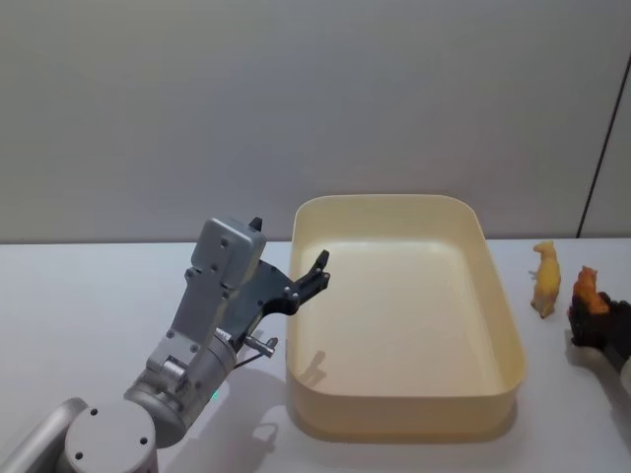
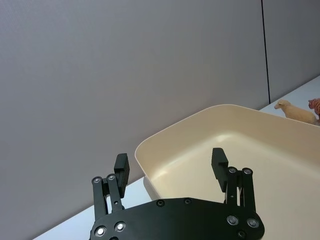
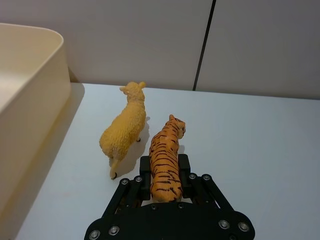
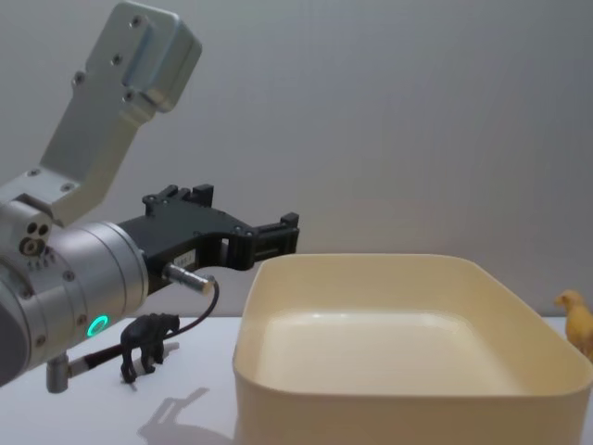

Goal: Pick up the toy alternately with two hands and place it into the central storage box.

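Observation:
An orange striped tiger toy (image 3: 165,150) stands on the white table right of the central storage box (image 1: 404,409), with my right gripper (image 3: 164,169) shut on its flanks. In the head view the tiger (image 1: 588,286) and right gripper (image 1: 597,320) sit at the right edge. A yellow sheep toy (image 1: 545,279) stands just beside the tiger, between it and the box. My left gripper (image 1: 317,271) hangs open and holds nothing, above the box's left rim (image 2: 175,132). The cream-yellow box holds nothing.
A small black toy animal (image 4: 148,345) stands on the table left of the box, under my left arm. The sheep (image 3: 125,132) is close to the tiger's side. A grey wall runs behind the table.

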Controlling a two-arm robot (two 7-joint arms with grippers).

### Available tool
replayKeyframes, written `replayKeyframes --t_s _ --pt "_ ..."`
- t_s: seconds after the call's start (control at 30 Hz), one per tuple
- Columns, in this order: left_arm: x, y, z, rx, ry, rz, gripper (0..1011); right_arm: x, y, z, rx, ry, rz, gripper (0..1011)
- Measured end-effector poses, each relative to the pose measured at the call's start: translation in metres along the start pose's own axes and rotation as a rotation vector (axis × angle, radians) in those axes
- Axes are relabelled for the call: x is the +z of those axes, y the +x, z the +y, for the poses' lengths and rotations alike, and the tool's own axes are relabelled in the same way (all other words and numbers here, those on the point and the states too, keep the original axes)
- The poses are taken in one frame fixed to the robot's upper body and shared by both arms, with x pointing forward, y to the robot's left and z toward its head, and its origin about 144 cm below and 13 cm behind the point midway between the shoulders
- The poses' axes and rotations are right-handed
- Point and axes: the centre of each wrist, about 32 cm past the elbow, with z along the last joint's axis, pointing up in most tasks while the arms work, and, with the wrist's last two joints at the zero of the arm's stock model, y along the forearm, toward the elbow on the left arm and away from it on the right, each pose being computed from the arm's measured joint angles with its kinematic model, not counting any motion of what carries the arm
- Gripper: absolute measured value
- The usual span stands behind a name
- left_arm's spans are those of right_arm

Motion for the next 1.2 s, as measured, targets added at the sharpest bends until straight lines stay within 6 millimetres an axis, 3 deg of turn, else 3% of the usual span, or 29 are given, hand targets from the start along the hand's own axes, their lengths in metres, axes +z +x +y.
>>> replayKeyframes --t_s 0.33,0.87,1.2 --pt "0.0 0.0 0.0 0.0 0.0 0.0 1001 0.011 0.01 -0.01 0.042 0.086 -0.022 301" --pt "0.0 0.0 0.0 0.0 0.0 0.0 1002 0.049 0.038 -0.049 0.215 0.242 -0.078 301" --pt "0.0 0.0 0.0 0.0 0.0 0.0 1002 0.063 0.032 -0.048 0.354 0.265 -0.098 301"
